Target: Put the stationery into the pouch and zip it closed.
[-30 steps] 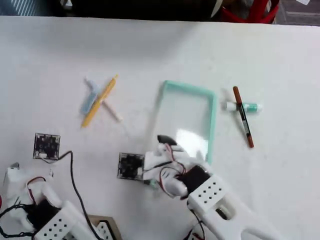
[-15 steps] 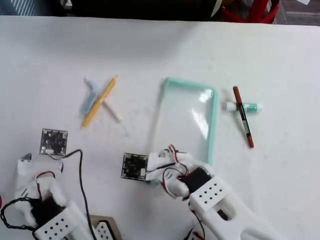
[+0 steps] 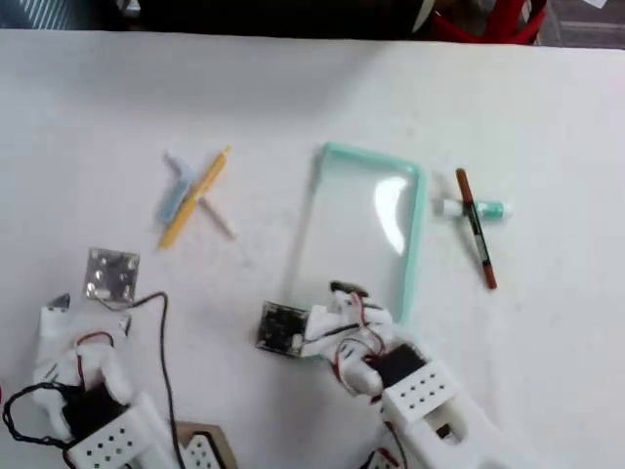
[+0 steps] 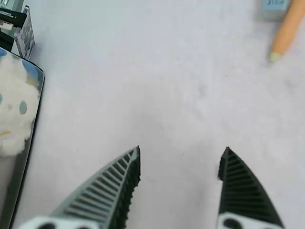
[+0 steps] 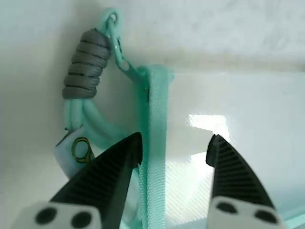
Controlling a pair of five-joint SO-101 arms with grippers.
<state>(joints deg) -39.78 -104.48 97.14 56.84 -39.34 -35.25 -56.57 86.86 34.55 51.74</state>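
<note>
The clear pouch (image 3: pixel 356 230) with a teal zip border lies flat mid-table. My right gripper (image 5: pixel 174 148) is open at its near left corner, jaws astride the teal zip edge (image 5: pixel 155 119); the zip pull with its grey wrapped cord (image 5: pixel 86 64) lies just beyond. In the high view that gripper (image 3: pixel 344 296) sits on the pouch's near corner. A yellow pen (image 3: pixel 195 195), a pale blue piece (image 3: pixel 176 191) and a small white stick (image 3: pixel 219 221) lie crossed to the left. A brown marker (image 3: pixel 476 230) and a green-white tube (image 3: pixel 474 208) lie right of the pouch. My left gripper (image 4: pixel 181 157) hangs open over bare table.
The left wrist view has the yellow pen's tip (image 4: pixel 286 33) and the blue piece (image 4: pixel 274 5) far ahead, and a dark-edged card with a cartoon picture (image 4: pixel 19 119) to one side. The table's far edge (image 3: pixel 312 34) meets a dark background.
My right gripper has shifted right and nearer along the pouch's near corner, and the pouch has slid slightly away. The left arm has edged forward and to the right.
</note>
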